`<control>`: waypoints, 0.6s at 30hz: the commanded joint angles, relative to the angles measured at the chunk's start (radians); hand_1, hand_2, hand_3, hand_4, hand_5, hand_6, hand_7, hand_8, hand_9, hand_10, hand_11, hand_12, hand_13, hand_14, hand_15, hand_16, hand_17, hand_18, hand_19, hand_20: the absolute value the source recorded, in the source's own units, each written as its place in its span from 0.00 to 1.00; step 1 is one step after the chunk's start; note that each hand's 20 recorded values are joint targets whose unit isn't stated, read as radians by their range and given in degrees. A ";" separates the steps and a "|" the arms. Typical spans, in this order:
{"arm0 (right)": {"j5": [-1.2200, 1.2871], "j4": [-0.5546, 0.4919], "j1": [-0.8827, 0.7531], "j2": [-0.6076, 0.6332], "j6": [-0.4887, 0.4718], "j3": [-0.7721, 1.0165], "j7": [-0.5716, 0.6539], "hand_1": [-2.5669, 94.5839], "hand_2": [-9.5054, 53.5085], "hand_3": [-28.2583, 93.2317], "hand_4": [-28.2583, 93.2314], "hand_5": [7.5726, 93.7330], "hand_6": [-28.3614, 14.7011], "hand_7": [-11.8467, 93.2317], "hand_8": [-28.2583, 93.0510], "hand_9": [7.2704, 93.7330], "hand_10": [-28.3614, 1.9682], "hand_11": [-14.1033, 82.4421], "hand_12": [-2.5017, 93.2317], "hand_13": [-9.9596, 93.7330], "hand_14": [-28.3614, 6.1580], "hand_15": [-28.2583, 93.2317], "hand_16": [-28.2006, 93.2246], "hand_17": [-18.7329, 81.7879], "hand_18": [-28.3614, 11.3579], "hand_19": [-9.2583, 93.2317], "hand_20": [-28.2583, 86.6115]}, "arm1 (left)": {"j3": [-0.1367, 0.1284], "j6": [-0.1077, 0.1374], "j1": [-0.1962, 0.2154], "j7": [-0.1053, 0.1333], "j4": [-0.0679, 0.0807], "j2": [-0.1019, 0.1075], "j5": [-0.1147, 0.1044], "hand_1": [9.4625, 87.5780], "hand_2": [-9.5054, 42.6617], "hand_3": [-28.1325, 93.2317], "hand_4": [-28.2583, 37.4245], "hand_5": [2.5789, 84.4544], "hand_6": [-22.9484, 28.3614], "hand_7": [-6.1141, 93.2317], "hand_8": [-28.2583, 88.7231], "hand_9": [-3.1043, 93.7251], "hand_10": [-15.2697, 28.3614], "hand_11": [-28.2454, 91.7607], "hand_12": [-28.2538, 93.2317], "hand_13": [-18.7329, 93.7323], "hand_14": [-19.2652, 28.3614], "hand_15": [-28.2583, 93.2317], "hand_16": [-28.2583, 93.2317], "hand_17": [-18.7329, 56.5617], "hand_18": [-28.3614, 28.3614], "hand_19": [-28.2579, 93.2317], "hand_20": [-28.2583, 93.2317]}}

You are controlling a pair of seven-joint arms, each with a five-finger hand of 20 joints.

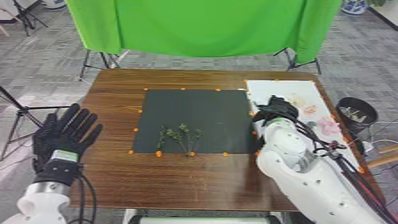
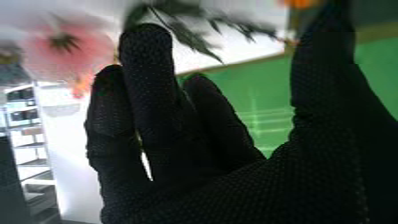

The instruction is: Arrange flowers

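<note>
Head view: the left arm (image 1: 44,202) comes in at the left corner, and its left hand (image 1: 62,137) is held up in the air, relaxed, near the table's left edge, fingers straight and fanned apart. The right arm (image 1: 311,175) slants in from the other side, its smooth white shell trailed by dark cables, up to the right hand (image 1: 277,109), which is over the white sheet (image 1: 289,87) near the dark mat's edge.

In the right wrist view the right hand (image 2: 231,195) is released — fingers extended, thumb well apart, nothing between them. Beyond the fingertips are a soft pink flower (image 2: 67,47) and slim green leaves (image 2: 191,37); whether they touch the glove, I cannot tell.

Thin, branching green sprigs (image 1: 183,137) lie on the near part of the matte, dark mat (image 1: 195,105), between the two hands. Pale pink blooms (image 1: 327,125) lie on the white sheet, just beside the right forearm. Under it all is the brown, wood-grained table (image 1: 160,185) — and past its far edge, a smooth green cloth (image 1: 195,25) hangs in soft folds.
</note>
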 commanded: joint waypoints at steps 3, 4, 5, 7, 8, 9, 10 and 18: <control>0.127 0.077 0.004 -0.028 0.011 0.008 0.031 0.43 0.00 0.83 0.00 0.54 0.24 0.15 0.16 0.51 0.10 0.25 0.16 0.75 0.41 0.72 0.37 0.55 0.02 0.98 0.41 | -0.014 0.003 0.007 -0.015 -0.007 -0.019 -0.014 0.24 0.50 0.82 0.00 0.48 0.63 0.23 0.16 0.43 0.72 0.43 0.34 0.42 0.73 0.56 0.18 0.14 0.77 0.57 0.32; 0.143 0.081 0.003 -0.033 0.018 0.012 0.035 0.45 0.00 0.83 0.00 0.57 0.28 0.16 0.16 0.55 0.14 0.26 0.16 0.77 0.43 0.71 0.37 0.56 0.03 0.98 0.41 | -0.016 0.009 0.010 -0.013 -0.009 -0.021 -0.015 0.24 0.50 0.82 0.00 0.48 0.63 0.23 0.16 0.43 0.72 0.43 0.34 0.42 0.73 0.56 0.18 0.14 0.77 0.57 0.32; 0.151 0.083 0.001 -0.034 0.029 0.011 0.040 0.47 0.00 0.83 0.00 0.61 0.33 0.18 0.16 0.60 0.18 0.27 0.17 0.78 0.45 0.70 0.37 0.57 0.04 0.99 0.42 | -0.015 0.009 0.013 -0.012 -0.012 -0.020 -0.013 0.24 0.50 0.82 0.00 0.48 0.63 0.23 0.16 0.43 0.72 0.43 0.34 0.42 0.73 0.56 0.18 0.14 0.77 0.57 0.32; 0.140 0.096 -0.004 -0.039 0.047 0.006 0.034 0.50 0.00 0.84 0.00 0.67 0.43 0.22 0.16 0.68 0.27 0.31 0.19 0.81 0.49 0.69 0.39 0.58 0.05 0.99 0.43 | -0.012 0.014 0.011 -0.012 -0.012 -0.023 -0.016 0.24 0.50 0.82 0.00 0.48 0.63 0.23 0.16 0.43 0.72 0.43 0.34 0.42 0.73 0.56 0.18 0.14 0.77 0.57 0.32; 0.132 0.104 -0.006 -0.040 0.056 0.000 0.035 0.52 0.00 0.84 0.00 0.69 0.46 0.25 0.15 0.72 0.32 0.33 0.20 0.82 0.50 0.69 0.40 0.58 0.05 0.99 0.44 | -0.008 0.016 0.009 -0.012 -0.011 -0.024 -0.019 0.24 0.50 0.82 0.00 0.48 0.63 0.23 0.16 0.43 0.72 0.43 0.34 0.42 0.73 0.56 0.18 0.14 0.77 0.57 0.32; 0.128 0.107 -0.011 -0.040 0.066 0.000 0.036 0.55 0.00 0.83 0.00 0.71 0.49 0.27 0.19 0.75 0.36 0.35 0.21 0.83 0.52 0.69 0.41 0.59 0.06 0.99 0.45 | -0.003 0.018 0.002 -0.016 -0.008 -0.025 -0.019 0.24 0.50 0.82 0.00 0.48 0.63 0.23 0.16 0.43 0.72 0.43 0.34 0.42 0.73 0.56 0.18 0.14 0.77 0.57 0.32; 0.123 0.114 -0.011 -0.040 0.077 -0.006 0.036 0.57 0.00 0.81 0.00 0.72 0.50 0.29 0.23 0.76 0.40 0.35 0.24 0.83 0.53 0.69 0.41 0.59 0.06 0.99 0.45 | 0.000 0.017 -0.001 -0.014 -0.009 -0.026 -0.024 0.24 0.50 0.82 0.00 0.48 0.63 0.23 0.16 0.43 0.72 0.43 0.34 0.42 0.73 0.56 0.18 0.14 0.77 0.57 0.32; 0.139 0.111 -0.040 -0.044 0.099 -0.003 0.058 0.65 0.00 0.81 0.00 0.79 0.60 0.45 0.35 0.88 0.58 0.28 0.46 0.88 0.62 0.67 0.49 0.63 0.08 1.00 0.51 | -0.011 -0.001 0.015 -0.033 -0.006 -0.038 -0.020 0.24 0.50 0.82 0.00 0.48 0.63 0.23 0.16 0.43 0.72 0.43 0.34 0.42 0.73 0.56 0.18 0.14 0.77 0.57 0.32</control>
